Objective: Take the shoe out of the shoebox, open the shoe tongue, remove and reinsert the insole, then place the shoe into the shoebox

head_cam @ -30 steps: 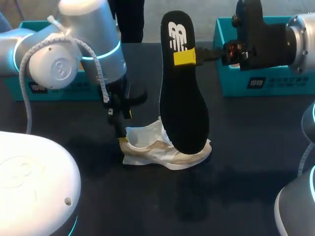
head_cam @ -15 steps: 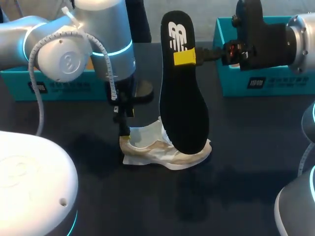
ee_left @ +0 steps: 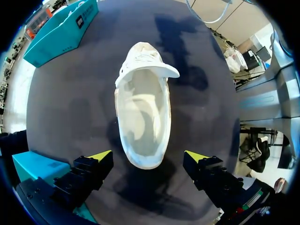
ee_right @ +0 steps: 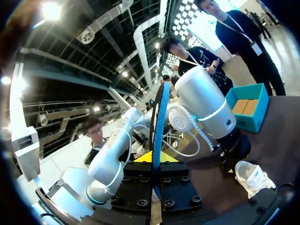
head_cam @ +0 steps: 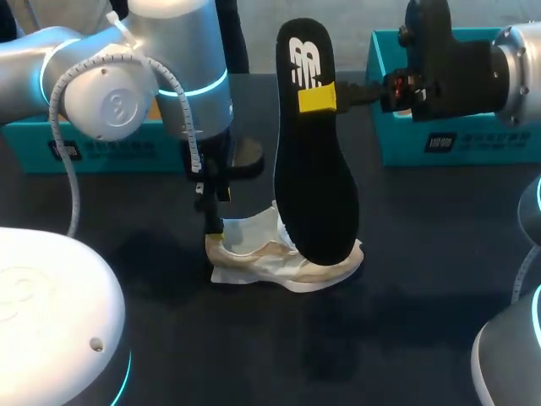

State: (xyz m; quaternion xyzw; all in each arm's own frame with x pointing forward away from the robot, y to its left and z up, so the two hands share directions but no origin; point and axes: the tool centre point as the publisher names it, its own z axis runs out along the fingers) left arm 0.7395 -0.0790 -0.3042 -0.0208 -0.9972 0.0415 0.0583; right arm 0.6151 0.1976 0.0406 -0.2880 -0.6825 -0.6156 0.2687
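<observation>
Insole of black foam (head_cam: 314, 194) stands upright over the white fabric sneaker (ee_left: 143, 117), pinched edgewise in your right gripper (ee_right: 154, 158); your left gripper (ee_left: 148, 156) hangs spread wide above the sneaker's heel.

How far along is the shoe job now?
Done: shoe out on the table, insole removed. In hand: right gripper holds the insole upright over the shoe; left gripper open astride its heel. Left: reinsert insole, box the shoe.
</observation>
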